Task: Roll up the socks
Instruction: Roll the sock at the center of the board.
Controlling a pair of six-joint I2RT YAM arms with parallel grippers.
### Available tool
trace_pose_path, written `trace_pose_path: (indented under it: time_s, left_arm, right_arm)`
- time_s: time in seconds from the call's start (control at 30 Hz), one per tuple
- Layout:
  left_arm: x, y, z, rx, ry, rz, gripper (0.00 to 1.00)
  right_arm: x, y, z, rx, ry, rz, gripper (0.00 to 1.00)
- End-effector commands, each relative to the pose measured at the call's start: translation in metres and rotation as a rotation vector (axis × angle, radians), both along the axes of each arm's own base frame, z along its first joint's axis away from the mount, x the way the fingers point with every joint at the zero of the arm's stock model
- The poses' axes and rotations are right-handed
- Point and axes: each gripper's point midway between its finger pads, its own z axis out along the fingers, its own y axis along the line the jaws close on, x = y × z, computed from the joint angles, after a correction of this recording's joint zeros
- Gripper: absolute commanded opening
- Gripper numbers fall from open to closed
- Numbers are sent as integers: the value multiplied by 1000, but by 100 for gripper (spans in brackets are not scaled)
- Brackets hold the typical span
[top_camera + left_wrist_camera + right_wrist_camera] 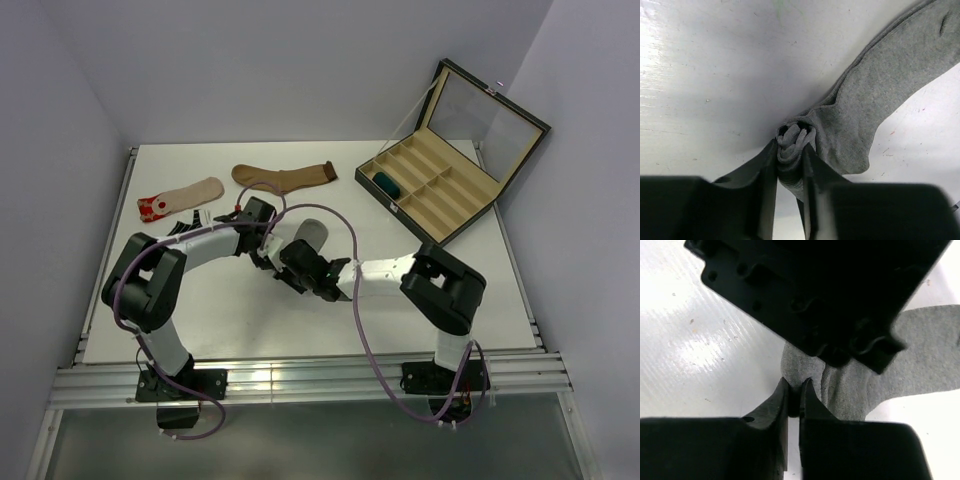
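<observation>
- The table (250, 320) carries the work at the centre of the top view. An open case (430, 165) sits at the upper right, well apart.
- The grey sock (312, 232) lies at mid-frame, just above and right of where the 2 arms meet. In the left wrist view its long axis runs from a rolled end at lower centre up to the upper right corner (875, 95), so the flat, unrolled length points away from the jaws.
- The left gripper (790, 150) is clamped narrow on that rolled end, with the coil bulging between its jaws. It is the arm on the roll, and the rolling probably has to advance toward the upper right of its view.
- The right gripper (795, 390) has its jaws drawn almost together, tips at the sock's near edge (930, 355). Whether fabric is caught between them cannot be told.
- In the top view both tools (268, 248) (290, 262) sit just beside each other, at the sock's lower-left end.
</observation>
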Motion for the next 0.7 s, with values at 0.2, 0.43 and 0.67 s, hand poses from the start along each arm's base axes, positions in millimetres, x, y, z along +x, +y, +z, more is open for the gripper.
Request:
trace_pose_path:
  time_s: [0.2, 0.43, 0.67]
  left_arm:
    - [7, 23, 31, 51, -156, 71, 70]
    - [-3, 49, 45, 12, -243, 245, 72]
    - [-12, 38, 44, -96, -245, 250, 70]
  right_arm:
    - [-30, -5, -3, 134, 445, 122, 0]
    - [-26, -1, 19, 259, 709, 166, 0]
    - [-23, -2, 15, 331, 922, 142, 0]
